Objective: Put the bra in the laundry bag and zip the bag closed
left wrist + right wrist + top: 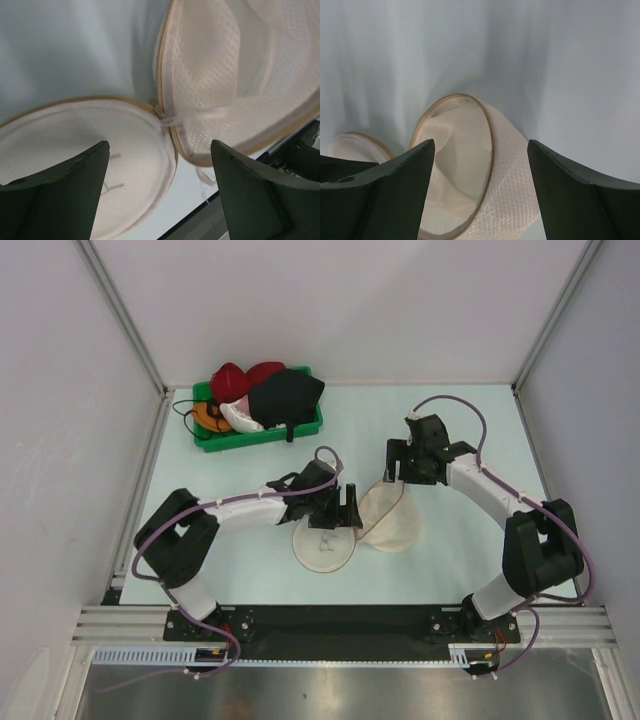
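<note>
The cream-white mesh laundry bag (393,520) lies open in the middle of the table, on its side, with its disc lid (322,546) flat to its left. The black bra (287,395) lies on top of the pile in the green bin. My left gripper (343,512) is open and empty, just above the hinge between lid and bag. In the left wrist view (160,147) the lid (65,135) and the bag (225,75) show beyond the fingers. My right gripper (396,472) is open and empty at the bag's far rim. In the right wrist view (480,145) the bag's mouth (460,165) is empty.
A green plastic bin (212,439) at the back left holds red, white and orange bras under the black one. White walls with metal posts enclose the table on three sides. The black rail with the arm bases runs along the near edge.
</note>
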Controlling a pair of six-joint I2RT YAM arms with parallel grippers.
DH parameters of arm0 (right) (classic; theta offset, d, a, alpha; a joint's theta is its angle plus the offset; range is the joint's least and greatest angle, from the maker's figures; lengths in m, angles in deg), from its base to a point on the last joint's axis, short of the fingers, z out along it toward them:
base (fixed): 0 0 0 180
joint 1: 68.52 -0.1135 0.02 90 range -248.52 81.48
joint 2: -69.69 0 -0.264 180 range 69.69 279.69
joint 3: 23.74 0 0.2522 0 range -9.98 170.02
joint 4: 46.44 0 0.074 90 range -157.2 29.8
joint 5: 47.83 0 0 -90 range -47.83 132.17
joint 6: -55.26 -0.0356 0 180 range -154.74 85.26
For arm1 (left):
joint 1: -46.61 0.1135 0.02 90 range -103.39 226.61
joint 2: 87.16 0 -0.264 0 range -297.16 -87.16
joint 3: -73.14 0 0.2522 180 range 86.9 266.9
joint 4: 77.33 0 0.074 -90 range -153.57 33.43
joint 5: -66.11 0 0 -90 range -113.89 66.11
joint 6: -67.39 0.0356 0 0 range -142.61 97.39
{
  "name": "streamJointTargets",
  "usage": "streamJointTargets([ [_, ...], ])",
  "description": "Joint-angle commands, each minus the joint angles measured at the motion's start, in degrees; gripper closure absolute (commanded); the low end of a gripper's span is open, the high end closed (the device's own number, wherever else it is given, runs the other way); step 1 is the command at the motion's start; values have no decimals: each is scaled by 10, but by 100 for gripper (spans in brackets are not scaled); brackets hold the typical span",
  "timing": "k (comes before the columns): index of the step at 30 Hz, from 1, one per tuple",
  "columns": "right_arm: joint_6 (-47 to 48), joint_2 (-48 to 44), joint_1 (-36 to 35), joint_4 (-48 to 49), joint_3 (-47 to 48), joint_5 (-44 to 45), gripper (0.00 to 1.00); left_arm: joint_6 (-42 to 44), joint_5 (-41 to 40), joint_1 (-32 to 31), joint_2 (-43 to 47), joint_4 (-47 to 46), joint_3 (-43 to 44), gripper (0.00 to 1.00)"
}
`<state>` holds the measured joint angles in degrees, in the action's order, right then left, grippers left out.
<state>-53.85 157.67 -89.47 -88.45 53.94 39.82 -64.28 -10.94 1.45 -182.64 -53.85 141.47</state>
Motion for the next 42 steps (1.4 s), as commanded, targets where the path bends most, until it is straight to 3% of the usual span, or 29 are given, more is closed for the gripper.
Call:
streamJointTargets([
  [1,43,33,-1,-1,38,23,21,-13,-33,3,-42,30,48,16],
  [6,52,62,-1,8,47,23,28,-17,-42,3,-75,31,46,26],
  [8,53,76,1,8,54,23,42,-17,-48,3,-92,29,48,36],
  [9,55,80,0,10,57,23,48,-15,-52,3,-102,29,51,43],
  [10,58,82,0,12,57,23,57,-10,-67,3,-105,28,52,59],
  [12,61,86,0,15,57,23,65,0,-84,4,-105,43,62,75],
  [13,63,87,1,14,59,23,78,11,-92,4,-97,50,65,84],
  [15,66,88,1,6,67,23,87,19,-126,4,-80,75,70,100],
  [16,66,85,-1,0,70,23,99,32,-129,5,-60,83,71,100],
  [17,67,80,-4,-8,75,45,100,37,-166,5,-45,107,74,100],
  [22,56,12,-60,-62,119,86,100,73,-225,17,63,166,73,100],
  [26,0,-58,-85,-59,124,34,100,98,-245,47,196,220,63,100],
  [29,-48,-105,-88,-30,104,-45,100,135,-182,63,252,223,55,100],
  [33,-54,-170,-63,-18,47,-17,100,138,-117,68,324,215,36,65],
  [40,-102,-241,64,38,-157,-11,100,126,-51,82,341,180,12,46],
  [41,-103,-243,67,44,-177,-1,99,127,-44,99,336,178,16,44],
  [42,-103,-247,72,45,-181,13,90,128,-40,110,330,177,20,41],
])
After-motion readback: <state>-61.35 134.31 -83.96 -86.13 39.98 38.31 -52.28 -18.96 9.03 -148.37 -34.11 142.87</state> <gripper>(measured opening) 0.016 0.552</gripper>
